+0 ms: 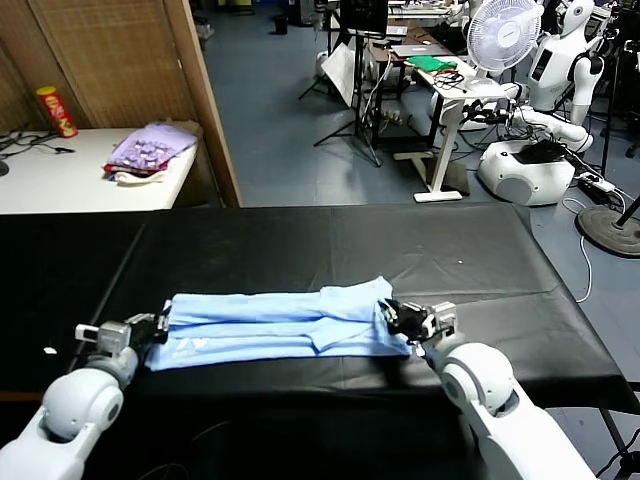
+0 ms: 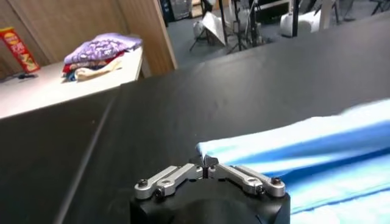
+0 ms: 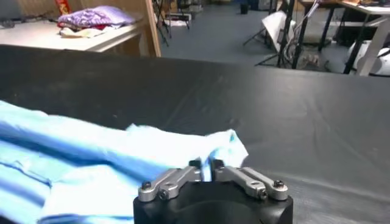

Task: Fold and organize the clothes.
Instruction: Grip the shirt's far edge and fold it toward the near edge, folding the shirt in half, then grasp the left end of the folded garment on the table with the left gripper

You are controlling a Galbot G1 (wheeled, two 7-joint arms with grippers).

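The pale light-blue T-shirt (image 1: 280,325) lies folded into a long band across the near part of the black table (image 1: 300,240). At the band's left end, my left gripper (image 1: 160,322) has its fingertips together on the shirt's corner (image 2: 204,149). The left wrist view shows that gripper (image 2: 206,161) low over the table, with the T-shirt (image 2: 304,152) stretching away from it. My right gripper (image 1: 392,315) is at the band's right end. In the right wrist view the right gripper (image 3: 206,164) is partly open, with blue fabric of the T-shirt (image 3: 122,152) in the gap between its fingers.
A white side table (image 1: 60,180) at the back left carries a purple patterned cloth pile (image 1: 150,148) and a red can (image 1: 56,110). A wooden partition (image 1: 215,100) stands behind the black table. A fan (image 1: 505,35) and another robot (image 1: 560,60) stand at the far right.
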